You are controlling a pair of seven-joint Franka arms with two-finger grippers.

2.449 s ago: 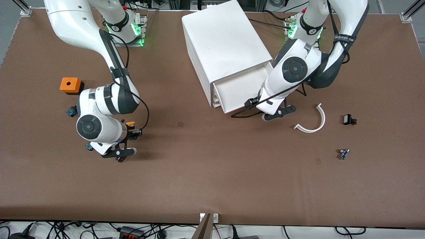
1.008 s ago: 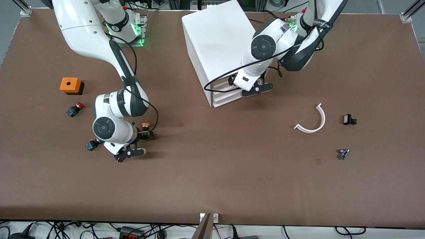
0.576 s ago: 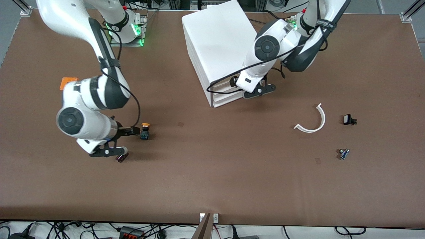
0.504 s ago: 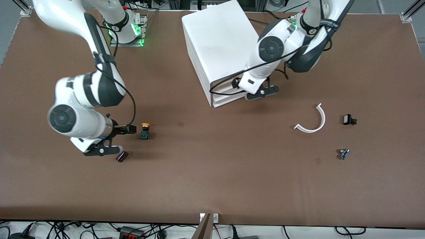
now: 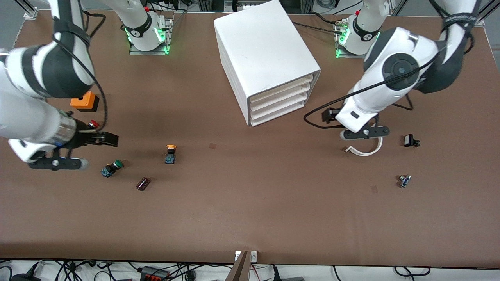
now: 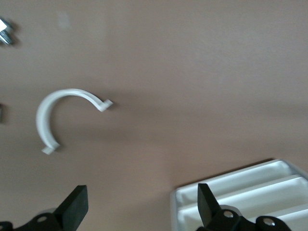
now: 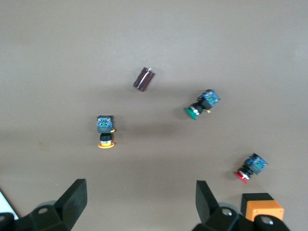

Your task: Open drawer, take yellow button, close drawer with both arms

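Note:
The white cabinet (image 5: 261,47) stands near the arms' bases, and its uppermost drawer (image 5: 282,87) is shut flush like the three below it. The button (image 5: 170,153), with an orange-yellow cap on a dark body, stands free on the table, nearer the front camera than the cabinet and toward the right arm's end; it also shows in the right wrist view (image 7: 105,132). My right gripper (image 5: 104,139) is open and empty above the table beside the red-capped button (image 5: 92,124). My left gripper (image 5: 331,115) is open and empty above the table between the cabinet and a white curved strip (image 5: 367,150).
An orange box (image 5: 83,100), a green-capped button (image 5: 110,168) and a dark red cylinder (image 5: 143,183) lie toward the right arm's end. A small black part (image 5: 410,140) and a small metal part (image 5: 404,180) lie toward the left arm's end.
The drawer went from open to shut and my left gripper drew away from it. My right gripper set the button down, let go and pulled back toward the right arm's end.

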